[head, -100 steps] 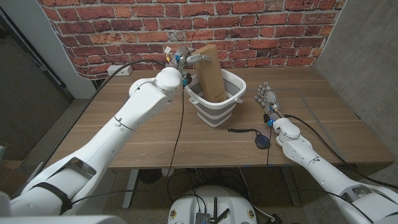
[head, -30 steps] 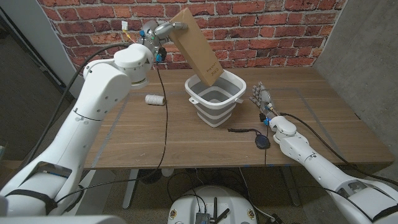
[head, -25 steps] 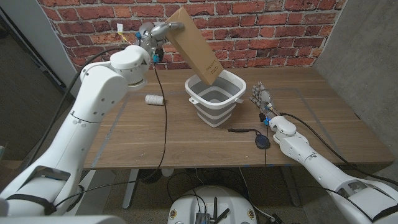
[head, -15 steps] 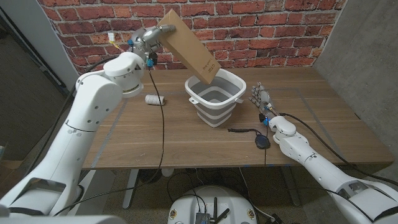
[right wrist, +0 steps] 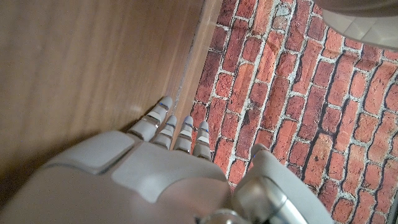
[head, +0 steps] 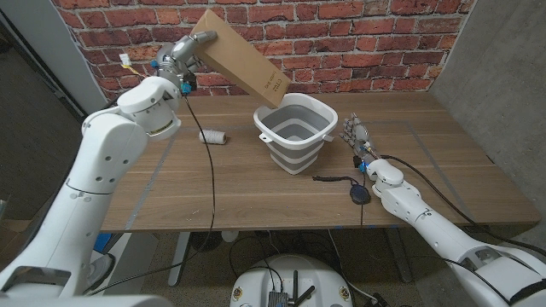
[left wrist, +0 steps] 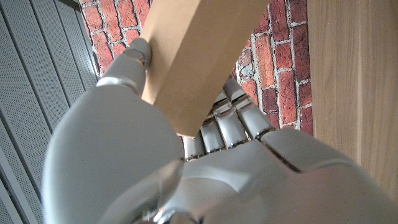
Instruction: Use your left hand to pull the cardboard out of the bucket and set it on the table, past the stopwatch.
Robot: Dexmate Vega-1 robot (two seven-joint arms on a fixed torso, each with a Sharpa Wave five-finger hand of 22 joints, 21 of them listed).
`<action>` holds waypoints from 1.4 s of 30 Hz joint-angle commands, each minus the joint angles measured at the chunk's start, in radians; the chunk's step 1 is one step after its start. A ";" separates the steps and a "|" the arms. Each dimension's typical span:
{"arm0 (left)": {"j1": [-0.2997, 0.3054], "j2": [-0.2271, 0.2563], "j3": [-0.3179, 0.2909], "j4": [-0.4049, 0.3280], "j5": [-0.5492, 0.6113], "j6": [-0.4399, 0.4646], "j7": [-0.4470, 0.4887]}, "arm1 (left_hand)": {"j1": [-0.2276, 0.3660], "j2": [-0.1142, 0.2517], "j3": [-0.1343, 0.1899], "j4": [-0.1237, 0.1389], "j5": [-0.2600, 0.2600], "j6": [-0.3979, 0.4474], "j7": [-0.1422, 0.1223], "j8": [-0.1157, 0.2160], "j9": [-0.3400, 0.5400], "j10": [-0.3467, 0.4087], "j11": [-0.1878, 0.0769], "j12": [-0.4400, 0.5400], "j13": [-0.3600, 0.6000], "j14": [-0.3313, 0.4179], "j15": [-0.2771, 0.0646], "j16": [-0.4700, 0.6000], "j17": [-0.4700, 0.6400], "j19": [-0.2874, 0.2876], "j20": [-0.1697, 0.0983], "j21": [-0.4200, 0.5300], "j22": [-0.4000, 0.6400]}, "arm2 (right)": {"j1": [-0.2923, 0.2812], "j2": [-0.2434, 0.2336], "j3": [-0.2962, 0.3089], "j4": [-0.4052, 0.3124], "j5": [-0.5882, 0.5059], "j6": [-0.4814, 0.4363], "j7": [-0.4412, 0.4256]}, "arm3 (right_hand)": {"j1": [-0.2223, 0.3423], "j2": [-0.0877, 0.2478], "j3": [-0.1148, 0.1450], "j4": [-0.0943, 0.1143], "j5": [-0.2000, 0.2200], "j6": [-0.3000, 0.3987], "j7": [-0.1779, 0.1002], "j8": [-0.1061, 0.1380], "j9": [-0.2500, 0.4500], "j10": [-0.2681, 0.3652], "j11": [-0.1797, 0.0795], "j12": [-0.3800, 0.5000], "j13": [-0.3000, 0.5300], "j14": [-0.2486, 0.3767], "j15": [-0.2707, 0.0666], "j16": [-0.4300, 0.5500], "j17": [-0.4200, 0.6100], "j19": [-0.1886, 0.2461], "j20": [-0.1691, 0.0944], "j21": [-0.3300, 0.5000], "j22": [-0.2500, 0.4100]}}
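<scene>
Left hand: the left hand is up high near the brick wall, clamped on the upper end of the cardboard. In the left wrist view the thumb presses one face of the cardboard and the fingers wrap the opposite face.

Cardboard: it's out of the bucket and in the air, tilted, its lower end pointing down toward the bucket's far left rim. Dark print shows near that lower end. It touches neither the bucket nor the surface.

Bucket: white and grey, standing upright at the middle of the surface, open side up.

Stopwatch: the stopwatch lies on the surface to the right of the bucket and nearer the front edge, with its dark cord curled beside it.

Right hand: the right hand waits on the surface just right of the bucket, fingers apart and holding nothing; the right wrist view shows the fingers stretched out over the wood toward the wall.

Spool: a small pale spool lies on its side left of the bucket, well apart from it.
</scene>
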 commanded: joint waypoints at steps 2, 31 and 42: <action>0.099 0.037 -0.104 -0.034 -0.105 -0.073 0.030 | 0.069 0.100 0.006 0.011 0.000 0.032 0.009 0.004 0.027 0.069 -0.051 0.004 0.001 0.083 -0.142 0.006 0.005 0.013 -0.120 0.006 0.003 | -0.003 0.003 -0.008 -0.011 -0.006 -0.016 -0.011 | -0.002 0.039 -0.005 0.001 0.006 0.004 0.002 -0.003 0.004 -0.001 0.002 0.004 0.000 -0.010 0.003 0.005 -0.001 -0.001 0.008 0.004 0.002; 0.332 0.107 -0.376 -0.086 -0.331 -0.069 0.076 | 0.051 0.104 0.001 0.016 -0.003 0.041 0.008 0.001 0.033 0.085 -0.048 0.000 0.002 0.093 -0.140 0.003 0.004 0.017 -0.121 0.001 0.003 | 0.034 0.032 -0.030 0.020 -0.035 -0.024 -0.033 | -0.001 0.039 -0.006 0.001 0.006 0.003 0.000 -0.003 0.004 -0.001 0.001 0.004 0.000 -0.011 0.003 0.005 -0.004 -0.004 0.009 0.003 0.001; 0.439 0.086 -0.471 -0.120 -0.383 -0.050 0.100 | 0.045 0.106 0.003 0.015 -0.003 0.039 0.012 -0.003 0.033 0.080 -0.049 -0.005 0.002 0.093 -0.142 0.000 0.003 0.015 -0.122 -0.002 0.003 | 0.062 0.042 -0.042 0.050 -0.044 -0.024 -0.016 | -0.001 0.039 -0.007 0.001 0.006 0.004 0.000 -0.002 0.004 0.000 0.002 0.005 0.000 -0.011 0.003 0.006 -0.005 -0.003 0.008 0.003 0.001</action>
